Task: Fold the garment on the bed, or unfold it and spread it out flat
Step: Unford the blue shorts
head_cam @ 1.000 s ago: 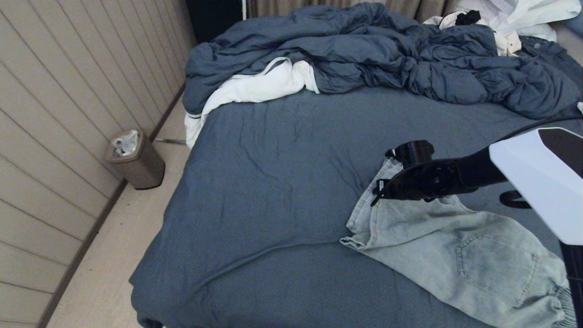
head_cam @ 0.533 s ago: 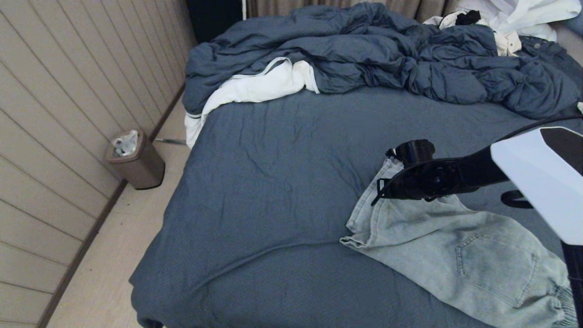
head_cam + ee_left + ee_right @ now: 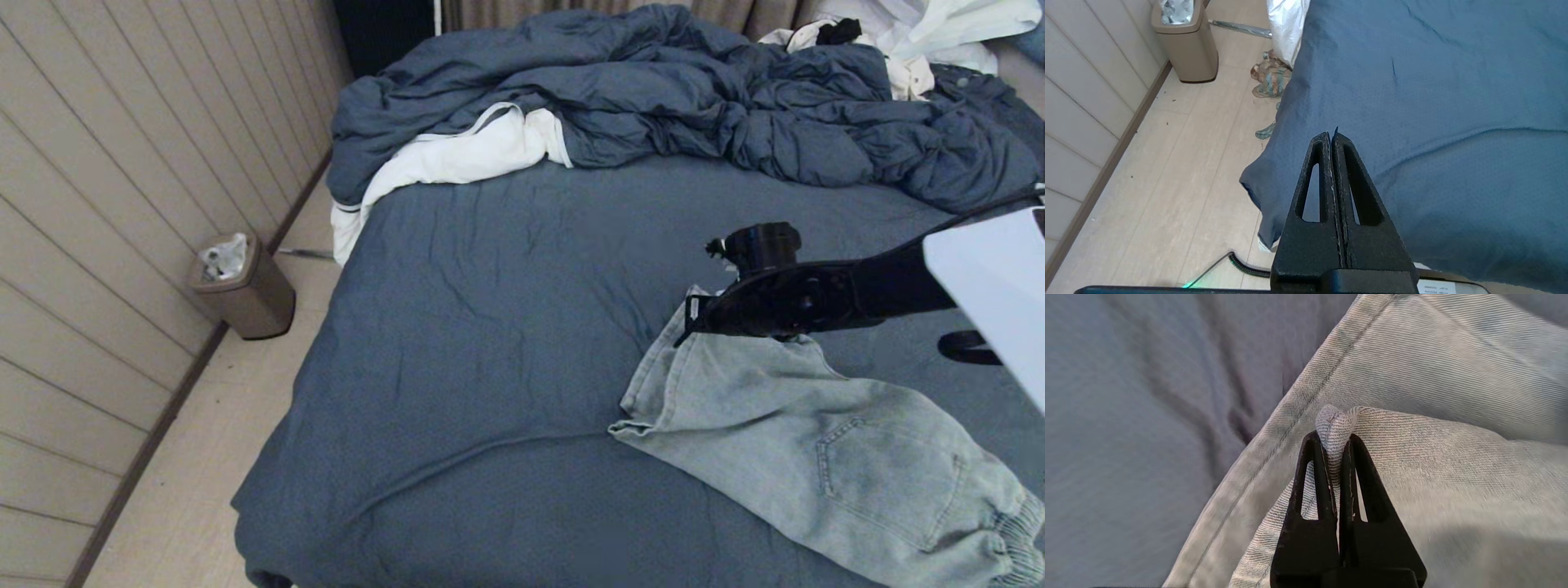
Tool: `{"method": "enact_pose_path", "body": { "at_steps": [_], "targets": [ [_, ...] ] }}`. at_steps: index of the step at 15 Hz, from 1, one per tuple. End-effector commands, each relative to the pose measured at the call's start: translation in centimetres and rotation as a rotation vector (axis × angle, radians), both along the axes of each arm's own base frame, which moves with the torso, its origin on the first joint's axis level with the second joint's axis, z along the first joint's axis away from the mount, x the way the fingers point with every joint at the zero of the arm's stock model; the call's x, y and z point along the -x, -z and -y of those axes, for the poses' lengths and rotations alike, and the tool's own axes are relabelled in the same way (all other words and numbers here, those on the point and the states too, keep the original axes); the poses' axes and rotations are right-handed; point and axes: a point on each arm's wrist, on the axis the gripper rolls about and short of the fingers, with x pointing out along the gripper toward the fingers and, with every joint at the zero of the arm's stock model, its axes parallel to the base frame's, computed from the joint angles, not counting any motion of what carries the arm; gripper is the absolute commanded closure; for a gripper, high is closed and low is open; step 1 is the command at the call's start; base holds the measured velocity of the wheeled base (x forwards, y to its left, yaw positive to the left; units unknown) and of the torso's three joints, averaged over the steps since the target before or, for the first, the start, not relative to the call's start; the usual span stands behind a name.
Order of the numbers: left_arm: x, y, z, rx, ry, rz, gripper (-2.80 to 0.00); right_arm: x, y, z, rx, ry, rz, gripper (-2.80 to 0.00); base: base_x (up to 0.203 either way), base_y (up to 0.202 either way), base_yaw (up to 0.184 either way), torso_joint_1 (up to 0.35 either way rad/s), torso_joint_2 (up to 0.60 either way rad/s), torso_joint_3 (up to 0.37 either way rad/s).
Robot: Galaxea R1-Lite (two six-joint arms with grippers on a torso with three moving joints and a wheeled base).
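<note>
The garment (image 3: 800,433), light blue denim-look shorts with a back patch pocket, lies on the right front part of the bed (image 3: 506,327), whose sheet is dark slate-blue. My right gripper (image 3: 690,322) is at the shorts' far leg end, lifted a little off the sheet. In the right wrist view that gripper (image 3: 1336,437) is shut on a pinched fold of the garment (image 3: 1433,428), a nub of cloth bulging past the tips. My left gripper (image 3: 1332,136) is shut on nothing, parked near the bed's front left corner, out of the head view.
A rumpled dark blue duvet (image 3: 678,90) fills the far end of the bed, with white cloth (image 3: 457,155) hanging over the left side. A bin (image 3: 243,286) stands on the floor by the panelled wall. Crumpled cloth (image 3: 1271,77) lies on the floor beside the bed.
The right gripper closed on the shorts' far leg end, then rose and shifted slightly right and away, pulling the cloth up with it. The left arm stayed still.
</note>
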Motion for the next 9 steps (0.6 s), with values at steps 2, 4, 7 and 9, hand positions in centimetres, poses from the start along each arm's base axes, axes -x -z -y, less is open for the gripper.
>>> {"method": "enact_pose_path", "body": {
  "at_steps": [2, 4, 7, 9],
  "targets": [
    [0.0, 0.0, 0.0, 0.002, -0.001, 0.000, 0.00, 1.1, -2.9, -0.2, -0.006, -0.005, 0.067, 0.00, 0.000, 0.000, 0.000, 0.000, 0.00, 0.000],
    [0.0, 0.0, 0.0, 0.002, -0.002, 0.001, 0.00, 0.5, -3.9, 0.0, -0.005, 0.003, 0.105, 0.00, 0.000, 0.000, 0.000, 0.000, 0.00, 0.000],
    [0.0, 0.0, 0.0, 0.001, -0.003, 0.000, 0.00, 1.1, -5.6, 0.2, -0.008, 0.005, 0.128, 0.00, 0.000, 0.000, 0.000, 0.000, 0.00, 0.000],
    [0.0, 0.0, 0.0, 0.001, -0.001, 0.001, 0.00, 1.3, -6.6, 0.1, -0.011, 0.004, 0.158, 0.00, 0.000, 0.000, 0.000, 0.000, 0.00, 0.000]
  ]
}}
